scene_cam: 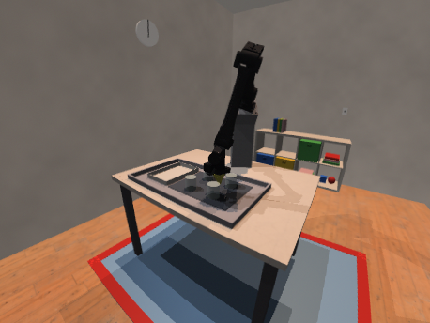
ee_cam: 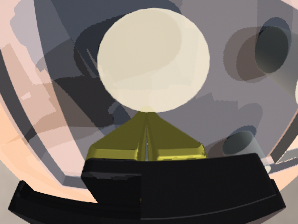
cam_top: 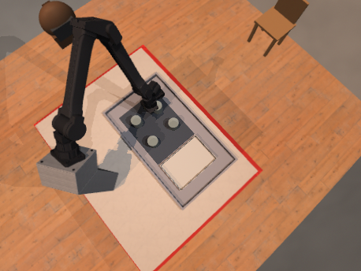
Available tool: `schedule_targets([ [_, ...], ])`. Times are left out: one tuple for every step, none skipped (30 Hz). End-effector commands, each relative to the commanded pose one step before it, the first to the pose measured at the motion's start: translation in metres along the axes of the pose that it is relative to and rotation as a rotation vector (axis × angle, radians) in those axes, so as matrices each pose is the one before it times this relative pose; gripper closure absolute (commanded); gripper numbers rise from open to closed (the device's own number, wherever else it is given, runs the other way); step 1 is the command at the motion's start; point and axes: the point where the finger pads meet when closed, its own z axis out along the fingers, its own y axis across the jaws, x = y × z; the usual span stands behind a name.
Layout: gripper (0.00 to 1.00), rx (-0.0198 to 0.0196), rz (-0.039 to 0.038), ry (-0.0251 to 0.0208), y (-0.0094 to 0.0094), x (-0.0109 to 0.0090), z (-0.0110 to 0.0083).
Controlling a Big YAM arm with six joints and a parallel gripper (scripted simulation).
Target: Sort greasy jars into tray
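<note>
Four pale jars stand mouth down on the dark mat [cam_top: 169, 149]. The back jar [cam_top: 158, 105] [scene_cam: 213, 189] [ee_cam: 153, 60] is partly covered by the arm in the top view. The others are the left jar [cam_top: 135, 120] [scene_cam: 231, 180], the right jar [cam_top: 173, 123] [scene_cam: 191, 181] and the front jar [cam_top: 152, 141]. My gripper [cam_top: 151, 109] [scene_cam: 219, 180] [ee_cam: 146, 112] is shut and empty, its yellow fingertips low beside the back jar, on its arm-base side. Whether they touch it cannot be told. The tray [cam_top: 189, 162] [scene_cam: 174, 173] beside the mat holds no jar.
A dark raised rim [cam_top: 211, 132] [scene_cam: 190, 207] surrounds the grey steel top with mat and tray. The left jar is close to my gripper. The arm's base [cam_top: 65, 173] stands on the table outside the rim, at the left in the top view.
</note>
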Motion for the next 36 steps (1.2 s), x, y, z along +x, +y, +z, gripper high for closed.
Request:
schedule_targets([
  [1.0,-0.00543,-0.00472,-0.04276,-0.00008,-0.02495,-0.00701],
  [1.0,0.0,0.0,0.0,0.0,-0.00013,0.0],
  [1.0,0.0,0.0,0.0,0.0,-0.00013,0.0],
  [1.0,0.0,0.0,0.0,0.0,-0.00013,0.0],
  [1.0,0.0,0.0,0.0,0.0,-0.00013,0.0],
  [1.0,0.0,0.0,0.0,0.0,-0.00013,0.0],
  [1.0,0.0,0.0,0.0,0.0,-0.00013,0.0],
  [1.0,0.0,0.0,0.0,0.0,-0.00013,0.0],
  [1.0,0.0,0.0,0.0,0.0,-0.00013,0.0],
  [1.0,0.0,0.0,0.0,0.0,-0.00013,0.0],
  [1.0,0.0,0.0,0.0,0.0,-0.00013,0.0],
  [1.0,0.0,0.0,0.0,0.0,-0.00013,0.0],
  [1.0,0.0,0.0,0.0,0.0,0.0,0.0],
  [1.0,0.0,0.0,0.0,0.0,0.0,0.0],
  [1.0,0.0,0.0,0.0,0.0,-0.00013,0.0],
  [1.0,0.0,0.0,0.0,0.0,-0.00013,0.0],
  [1.0,0.0,0.0,0.0,0.0,-0.00013,0.0],
  [1.0,0.0,0.0,0.0,0.0,-0.00013,0.0],
  [1.0,0.0,0.0,0.0,0.0,-0.00013,0.0],
  [1.0,0.0,0.0,0.0,0.0,-0.00013,0.0],
  [1.0,0.0,0.0,0.0,0.0,-0.00013,0.0],
  [1.0,0.0,0.0,0.0,0.0,-0.00013,0.0],
  [1.0,0.0,0.0,0.0,0.0,-0.00013,0.0],
  [1.0,0.0,0.0,0.0,0.0,-0.00013,0.0],
  [1.0,0.0,0.0,0.0,0.0,-0.00013,0.0],
  [1.0,0.0,0.0,0.0,0.0,-0.00013,0.0],
  [1.0,0.0,0.0,0.0,0.0,-0.00013,0.0],
  [1.0,0.0,0.0,0.0,0.0,-0.00013,0.0],
  [1.0,0.0,0.0,0.0,0.0,-0.00013,0.0],
  [1.0,0.0,0.0,0.0,0.0,0.0,0.0],
  [1.0,0.0,0.0,0.0,0.0,0.0,0.0],
  [1.0,0.0,0.0,0.0,0.0,-0.00013,0.0],
  [1.0,0.0,0.0,0.0,0.0,-0.00013,0.0],
  [1.0,0.0,0.0,0.0,0.0,-0.00013,0.0],
  [1.0,0.0,0.0,0.0,0.0,-0.00013,0.0],
  [1.0,0.0,0.0,0.0,0.0,-0.00013,0.0],
])
